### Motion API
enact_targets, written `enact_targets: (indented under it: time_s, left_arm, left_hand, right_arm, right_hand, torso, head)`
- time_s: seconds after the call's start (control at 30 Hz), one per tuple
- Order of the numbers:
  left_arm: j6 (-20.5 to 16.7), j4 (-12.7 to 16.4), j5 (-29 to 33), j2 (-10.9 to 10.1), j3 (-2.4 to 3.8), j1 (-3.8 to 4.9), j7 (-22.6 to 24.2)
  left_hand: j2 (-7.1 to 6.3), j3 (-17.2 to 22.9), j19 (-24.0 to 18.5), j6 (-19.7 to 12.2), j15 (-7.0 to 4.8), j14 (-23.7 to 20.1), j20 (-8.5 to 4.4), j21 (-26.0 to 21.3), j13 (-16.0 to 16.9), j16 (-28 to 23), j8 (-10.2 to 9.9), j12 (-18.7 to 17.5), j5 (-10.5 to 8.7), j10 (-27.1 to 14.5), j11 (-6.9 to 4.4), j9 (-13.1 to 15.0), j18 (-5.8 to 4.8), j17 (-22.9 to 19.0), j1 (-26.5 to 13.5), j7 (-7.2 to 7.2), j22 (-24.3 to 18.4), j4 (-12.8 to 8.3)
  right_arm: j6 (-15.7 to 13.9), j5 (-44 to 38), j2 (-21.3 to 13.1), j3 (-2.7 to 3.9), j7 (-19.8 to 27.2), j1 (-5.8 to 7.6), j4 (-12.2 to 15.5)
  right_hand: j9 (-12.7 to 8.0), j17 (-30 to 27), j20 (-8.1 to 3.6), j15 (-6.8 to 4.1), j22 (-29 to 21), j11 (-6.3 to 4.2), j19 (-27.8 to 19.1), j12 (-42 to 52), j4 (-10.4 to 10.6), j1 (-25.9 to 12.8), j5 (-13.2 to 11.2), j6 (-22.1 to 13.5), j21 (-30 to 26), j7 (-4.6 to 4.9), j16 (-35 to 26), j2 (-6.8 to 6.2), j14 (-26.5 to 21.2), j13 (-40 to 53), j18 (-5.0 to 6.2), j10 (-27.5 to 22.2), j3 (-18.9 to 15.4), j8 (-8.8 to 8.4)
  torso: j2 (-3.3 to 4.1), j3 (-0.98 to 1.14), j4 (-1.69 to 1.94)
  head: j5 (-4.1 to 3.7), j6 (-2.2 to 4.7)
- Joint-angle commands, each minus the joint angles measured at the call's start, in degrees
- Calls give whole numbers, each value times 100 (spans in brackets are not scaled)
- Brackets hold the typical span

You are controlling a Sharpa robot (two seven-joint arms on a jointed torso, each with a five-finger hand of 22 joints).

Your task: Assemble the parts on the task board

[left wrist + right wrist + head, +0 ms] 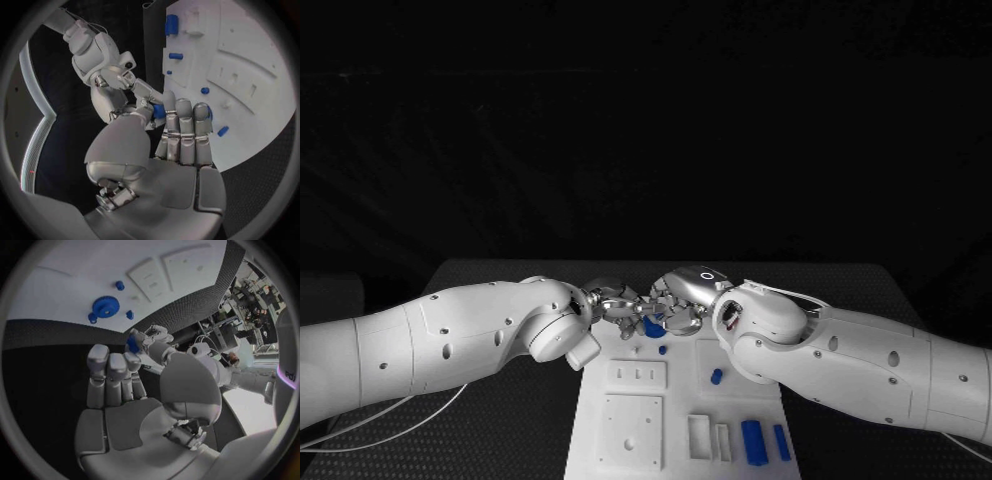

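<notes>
Blue part point(652, 327) is passing between my left robot hand point(612, 300) and right robot hand point(678, 303), their fingertips together around it above the task board point(632, 420) for regripping; which hand actually holds it cannot be told.

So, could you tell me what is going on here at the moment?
The robot's two hands meet above the far end of the white task board. The left hand and the right hand have their fingertips together around a small blue part; which hand actually holds it cannot be told. Other blue parts lie on the board, among them a gear and two long pieces at its near right corner.
</notes>
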Motion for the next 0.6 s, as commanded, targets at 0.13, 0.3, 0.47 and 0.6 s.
enact_targets:
  time_s: [0.13,0.3,0.47,0.6]
  left_arm:
    - [58,-26,164,45,17,16,135]
    - [66,-35,206,58,16,16,116]
    - [71,-22,243,63,16,15,105]
    - [80,-18,263,53,15,15,80]
  left_hand:
    - [154,-58,-71,43,13,-71,-447,30,16,45,-33,32,260,-54,-1,-24,-54,-44,213,6,12,-157]
    - [141,-135,-82,58,15,-79,-444,40,19,65,-39,36,305,-55,0,-35,-64,-68,196,7,3,-174]
    - [162,-158,-88,80,9,-82,-451,48,22,87,-43,40,387,-50,-6,-46,-62,-91,220,0,-9,-195]
    - [190,-153,-111,103,7,-102,-451,57,23,113,-48,37,746,-58,-3,-59,-68,-125,326,-4,-25,-335]
  right_arm:
    - [140,-5,21,-21,69,-37,51]
    - [147,-3,39,-29,67,-62,49]
    - [146,-3,42,-30,59,-72,32]
    - [145,-3,27,-30,55,-73,13]
  right_hand:
    - [-4,4,20,-36,52,-47,1,19,5,-6,-23,677,20,-19,-31,-29,4,10,262,-20,35,16]
    - [-4,4,20,-36,52,-47,1,19,5,-8,-23,677,20,-19,-32,-28,5,10,262,-20,38,16]
    - [-5,4,21,-36,51,-47,1,19,3,-9,-23,677,20,-19,-32,-26,5,11,262,-20,41,15]
    - [-5,4,21,-36,51,-47,1,19,2,-10,-23,678,20,-19,-33,-25,5,11,262,-20,43,15]
  torso:
    - [2,4,-8]
    - [1,4,-4]
    - [0,6,0]
    - [-2,5,-4]
  head:
    - [11,-8]
    - [3,-10]
    - [13,-18]
    - [13,-15]
